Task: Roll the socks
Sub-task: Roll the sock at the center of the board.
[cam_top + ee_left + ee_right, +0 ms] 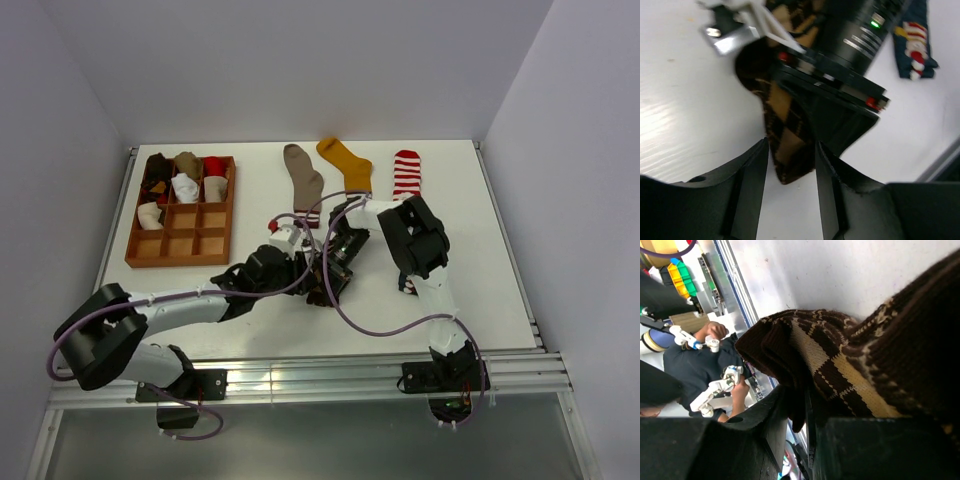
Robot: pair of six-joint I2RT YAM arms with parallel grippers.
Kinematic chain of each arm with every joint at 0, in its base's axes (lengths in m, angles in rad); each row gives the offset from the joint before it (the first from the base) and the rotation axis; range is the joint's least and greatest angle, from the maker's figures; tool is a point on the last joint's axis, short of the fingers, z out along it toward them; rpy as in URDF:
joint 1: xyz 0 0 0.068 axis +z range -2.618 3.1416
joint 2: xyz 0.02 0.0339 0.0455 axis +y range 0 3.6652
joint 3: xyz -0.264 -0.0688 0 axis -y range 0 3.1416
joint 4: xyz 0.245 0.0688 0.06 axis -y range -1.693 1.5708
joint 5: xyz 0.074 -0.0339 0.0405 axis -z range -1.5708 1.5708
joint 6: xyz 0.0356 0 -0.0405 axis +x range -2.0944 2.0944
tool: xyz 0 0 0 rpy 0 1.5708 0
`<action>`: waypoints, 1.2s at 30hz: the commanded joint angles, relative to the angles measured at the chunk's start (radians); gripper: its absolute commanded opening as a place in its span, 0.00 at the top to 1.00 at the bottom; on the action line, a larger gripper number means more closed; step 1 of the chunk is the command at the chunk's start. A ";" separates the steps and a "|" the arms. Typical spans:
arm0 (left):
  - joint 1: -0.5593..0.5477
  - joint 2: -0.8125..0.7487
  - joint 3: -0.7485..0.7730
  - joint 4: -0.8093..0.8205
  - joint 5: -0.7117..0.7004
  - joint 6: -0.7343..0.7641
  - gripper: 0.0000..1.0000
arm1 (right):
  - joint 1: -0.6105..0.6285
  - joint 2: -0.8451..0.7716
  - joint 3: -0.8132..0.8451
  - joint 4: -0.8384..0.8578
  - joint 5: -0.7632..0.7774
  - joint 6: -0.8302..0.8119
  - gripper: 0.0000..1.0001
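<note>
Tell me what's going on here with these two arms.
Both arms are working on the brown argyle sock mid-table. The right gripper pinches a fold of it, while the left gripper straddles its tip. The taupe sock, mustard sock and striped sock lie flat at the far edge, unrolled; the wooden tray holds several bundled ones.

A white table (490, 270) is enclosed on three sides by plain, pale grey walls: a back wall (300, 60), a left wall (50, 150) and a right wall (590, 150). Its near edge is bordered by an aluminium rail (320, 375), below which a dull grey surface (320, 440) is seen. The scene is evenly lit, and only soft shadows are cast.
</note>
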 commanded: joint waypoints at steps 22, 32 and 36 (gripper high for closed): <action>-0.029 0.171 -0.115 0.328 0.202 0.056 0.53 | -0.013 0.009 0.019 0.032 0.058 0.046 0.76; -0.029 0.284 -0.032 0.250 0.128 -0.002 0.90 | -0.012 -0.034 0.004 0.071 0.090 0.063 0.72; -0.029 0.324 0.014 0.143 0.099 -0.019 1.00 | -0.010 -0.066 -0.006 0.100 0.107 0.074 0.63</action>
